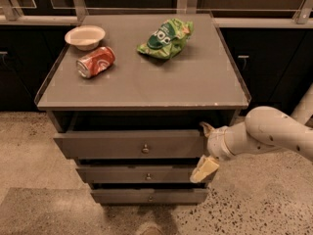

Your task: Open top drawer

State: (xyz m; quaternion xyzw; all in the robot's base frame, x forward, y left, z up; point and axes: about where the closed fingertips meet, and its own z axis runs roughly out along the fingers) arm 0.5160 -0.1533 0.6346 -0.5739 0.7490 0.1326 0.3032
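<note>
The top drawer (pixel 112 145) is the widest of three grey-brown fronts under the counter, with a small round metal knob (pixel 145 149) at its centre. Its front stands out from the cabinet with a dark gap above it. My gripper (pixel 204 150) is at the drawer's right end, on a white arm that comes in from the right. One finger (pixel 206 128) shows at the front's top right corner and the other finger (pixel 205 169) hangs below its lower right corner, so the fingers are spread apart.
On the counter top (pixel 195 82) lie a white bowl (pixel 85 36), a red soda can (pixel 95 61) on its side and a green chip bag (pixel 164 38). The middle drawer (pixel 137 174) and bottom drawer (pixel 146 196) sit below. Speckled floor lies around the cabinet.
</note>
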